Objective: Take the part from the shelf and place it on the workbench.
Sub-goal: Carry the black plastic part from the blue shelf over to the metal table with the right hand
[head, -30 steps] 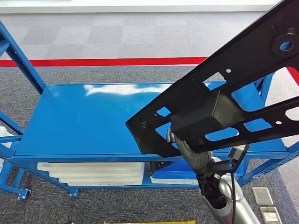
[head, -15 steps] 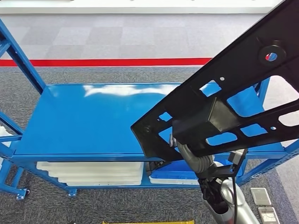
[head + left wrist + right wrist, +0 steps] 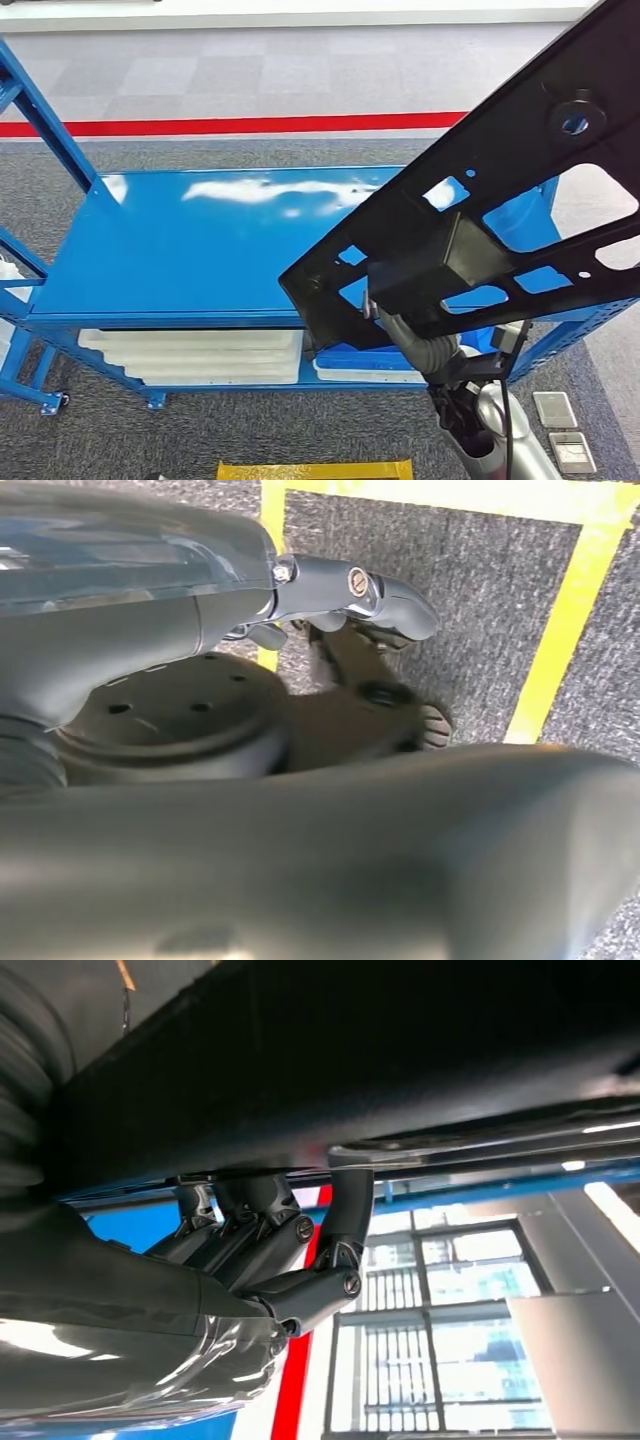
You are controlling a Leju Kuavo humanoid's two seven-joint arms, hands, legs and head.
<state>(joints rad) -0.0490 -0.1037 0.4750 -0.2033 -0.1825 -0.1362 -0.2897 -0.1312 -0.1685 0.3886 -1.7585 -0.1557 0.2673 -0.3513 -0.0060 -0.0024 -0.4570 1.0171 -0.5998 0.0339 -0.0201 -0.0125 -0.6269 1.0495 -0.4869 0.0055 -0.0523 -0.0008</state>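
Part [image 3: 483, 200] hides robot hand [image 3: 367, 297], seemingly gripping.

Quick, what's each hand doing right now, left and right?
Left hand: hanging over the floor, fingers blurred, cannot tell whether open or closed.
Right hand: gripping the black part from underneath, above the blue shelf.

blue shelf [image 3: 173, 260], white trays [image 3: 196, 355] beneath

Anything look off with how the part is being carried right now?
The black part rides tilted, one end raised toward the upper right of the head view, held from beneath by the right hand alone. It hangs over the blue shelf, not resting on it. No damage shows.
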